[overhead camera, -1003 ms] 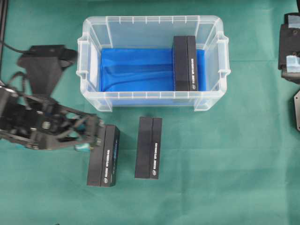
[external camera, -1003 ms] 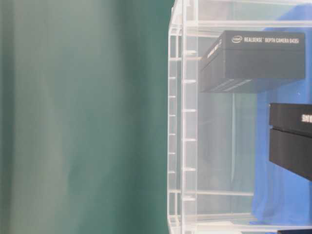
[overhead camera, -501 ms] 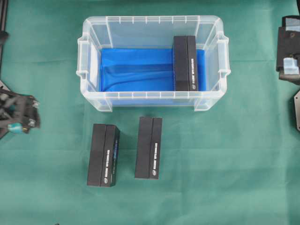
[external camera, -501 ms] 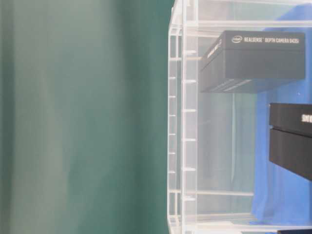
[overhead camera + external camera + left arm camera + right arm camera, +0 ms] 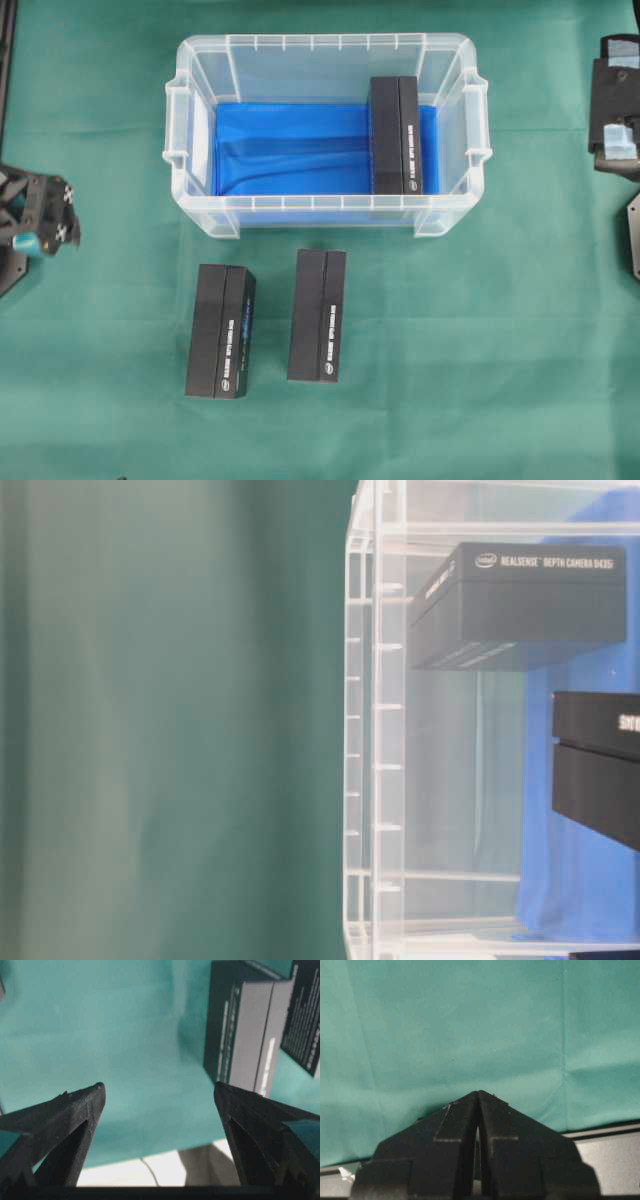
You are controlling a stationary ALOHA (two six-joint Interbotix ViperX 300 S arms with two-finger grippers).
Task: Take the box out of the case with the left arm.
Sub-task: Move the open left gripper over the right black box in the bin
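The clear case [image 5: 190,150] with its blue lining stands at the back middle. One black box [image 5: 395,135] rests inside against its right wall, and it also shows through the case wall [image 5: 375,730] as the box [image 5: 520,605]. My left gripper [image 5: 60,212] sits at the far left edge of the cloth, well away from the case. In the left wrist view the left gripper [image 5: 159,1087] is open with only green cloth between its fingers. My right gripper [image 5: 478,1094] is shut and empty over bare cloth.
Two more black boxes lie on the cloth in front of the case, one [image 5: 221,331] at left and one [image 5: 317,316] beside it. The nearer one shows as a box [image 5: 245,1025] ahead and right of the left fingers. The right arm [image 5: 618,100] rests at the right edge.
The left arm has pulled back leftward from the left box on the cloth to the table's left edge. Its gripper stays open, and the boxes have not moved.
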